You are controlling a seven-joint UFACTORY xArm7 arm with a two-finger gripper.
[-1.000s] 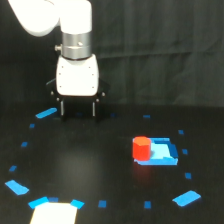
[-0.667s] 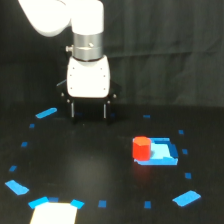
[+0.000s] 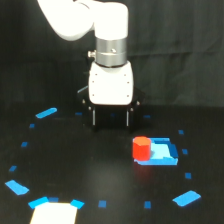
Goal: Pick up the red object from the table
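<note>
Moved closer to the red object, sitting on the table against the blue patch, gripper fingers spread and empty, could bump the block away if lowered off-center.

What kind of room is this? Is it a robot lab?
Probably a robot lab or test bench. A white robot arm with a gripper hangs over a black table marked with blue tape, a dark cloth backdrop behind, and a red object.

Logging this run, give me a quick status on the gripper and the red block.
Gripper open, empty, above the table. Red object on the table beside blue patch, off to the exterior view's right of gripper. Nothing between them.
</note>
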